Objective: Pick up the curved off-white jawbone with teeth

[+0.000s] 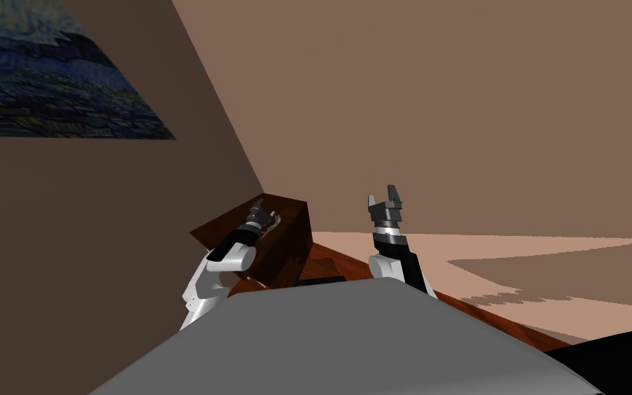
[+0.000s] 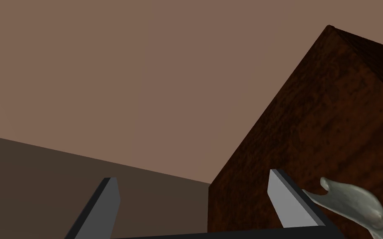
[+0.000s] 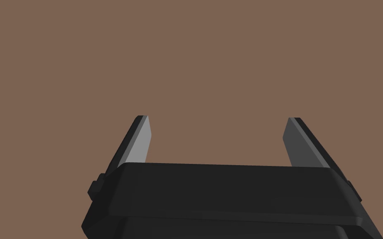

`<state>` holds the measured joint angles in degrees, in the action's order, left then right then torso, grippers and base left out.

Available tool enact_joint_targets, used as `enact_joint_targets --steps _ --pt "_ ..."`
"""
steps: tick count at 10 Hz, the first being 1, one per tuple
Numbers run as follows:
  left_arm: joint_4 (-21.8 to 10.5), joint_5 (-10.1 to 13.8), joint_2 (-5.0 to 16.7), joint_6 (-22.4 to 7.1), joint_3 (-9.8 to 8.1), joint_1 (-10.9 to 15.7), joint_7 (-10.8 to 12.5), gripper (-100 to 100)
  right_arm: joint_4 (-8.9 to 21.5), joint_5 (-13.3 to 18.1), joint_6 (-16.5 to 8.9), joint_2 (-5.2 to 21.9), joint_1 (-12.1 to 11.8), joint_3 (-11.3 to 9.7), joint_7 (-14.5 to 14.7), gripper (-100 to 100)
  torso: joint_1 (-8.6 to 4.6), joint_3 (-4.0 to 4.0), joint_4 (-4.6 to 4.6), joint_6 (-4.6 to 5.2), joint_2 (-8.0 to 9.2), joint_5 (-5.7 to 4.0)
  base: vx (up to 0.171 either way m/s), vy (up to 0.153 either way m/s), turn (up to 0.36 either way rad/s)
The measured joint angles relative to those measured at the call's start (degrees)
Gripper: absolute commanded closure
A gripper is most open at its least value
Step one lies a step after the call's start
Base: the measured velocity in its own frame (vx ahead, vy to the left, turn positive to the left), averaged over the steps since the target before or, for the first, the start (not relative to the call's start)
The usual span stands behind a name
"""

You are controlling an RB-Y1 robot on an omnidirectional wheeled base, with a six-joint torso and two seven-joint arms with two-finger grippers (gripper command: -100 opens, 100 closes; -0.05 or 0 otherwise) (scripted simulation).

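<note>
Left gripper (image 2: 192, 176) wide open, holding nothing; greyish jawbone (image 2: 352, 203) just outside one finger, against dark wooden surface (image 2: 332, 116). Right gripper (image 3: 217, 120) open, empty.

The left arm (image 1: 229, 255) is stretched forward and leftward, and the left gripper (image 2: 192, 176) is held with its fingers spread wide. The right arm (image 1: 391, 259) is raised ahead, the right gripper (image 3: 217, 118) pointed upward with its fingers likewise parted.
</note>
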<state>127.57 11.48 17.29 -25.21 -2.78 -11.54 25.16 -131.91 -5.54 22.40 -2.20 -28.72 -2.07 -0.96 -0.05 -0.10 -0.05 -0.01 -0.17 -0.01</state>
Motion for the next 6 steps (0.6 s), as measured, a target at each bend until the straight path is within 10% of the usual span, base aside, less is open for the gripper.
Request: enact_joint_targets --steps 6 --pt "-1.6 2.2 1.6 -9.0 -0.21 3.1 4.6 -100 0.0 0.0 0.0 0.0 0.0 0.0 0.0 0 -0.02 0.01 0.01 0.00 0.02 -0.01 0.033 -0.019 0.037"
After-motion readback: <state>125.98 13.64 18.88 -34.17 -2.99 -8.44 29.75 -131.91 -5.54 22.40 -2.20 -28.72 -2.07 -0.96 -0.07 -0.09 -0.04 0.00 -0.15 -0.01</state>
